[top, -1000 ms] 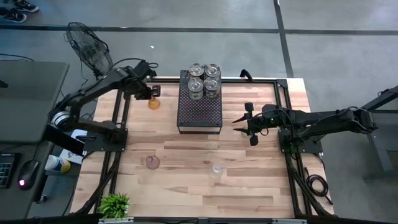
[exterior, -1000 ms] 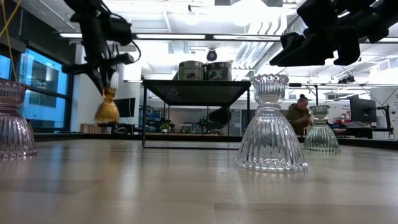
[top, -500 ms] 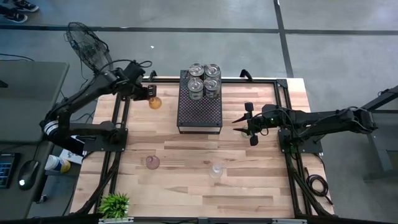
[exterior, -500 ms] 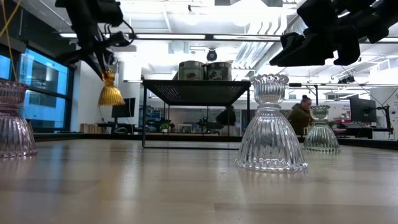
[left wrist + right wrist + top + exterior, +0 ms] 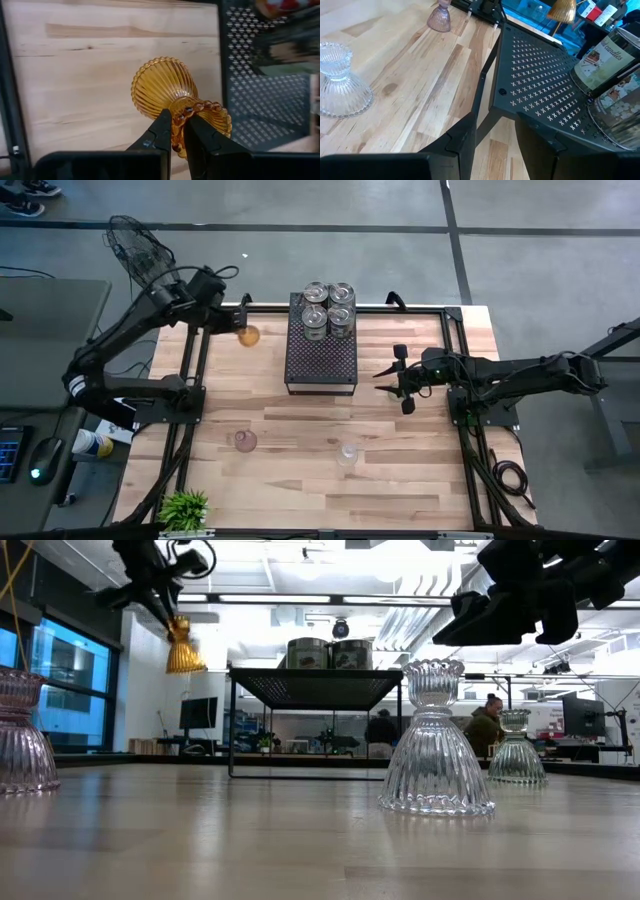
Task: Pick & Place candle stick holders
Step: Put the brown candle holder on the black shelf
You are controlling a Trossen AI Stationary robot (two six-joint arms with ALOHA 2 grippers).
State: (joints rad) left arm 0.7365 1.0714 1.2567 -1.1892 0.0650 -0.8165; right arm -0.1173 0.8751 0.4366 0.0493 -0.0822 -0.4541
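Note:
An amber candle stick holder [image 5: 248, 335] hangs high above the table's far left part, left of the black perforated tray [image 5: 322, 365], with my left gripper [image 5: 236, 330] shut on it. It also shows in the low view as an amber holder [image 5: 184, 648]. A pinkish holder [image 5: 245, 441] and a clear holder [image 5: 347, 452] stand on their flared bases on the near half of the wood. The low view shows a second clear holder [image 5: 516, 750] farther back. My right gripper [image 5: 393, 376] hovers open just right of the tray, touching nothing. My left gripper pinches the beaded rim [image 5: 186, 114] of the amber holder's top cup between its two fingers. The fingers [image 5: 161, 131] come slanting down from above. The holder hangs below them, ribbed base [image 5: 159, 86] downward and slightly tilted, lifted well clear of the table.
Several candle tins [image 5: 328, 308] fill the far end of the tray, which stands raised on legs [image 5: 232, 725]. A small green plant [image 5: 183, 508] sits at the near left corner. Bare wood lies between the tray and the near holders.
My left gripper has risen, staying shut on the amber holder, and has drifted a little toward the table's far edge. The holder hangs clearly higher above the table than before.

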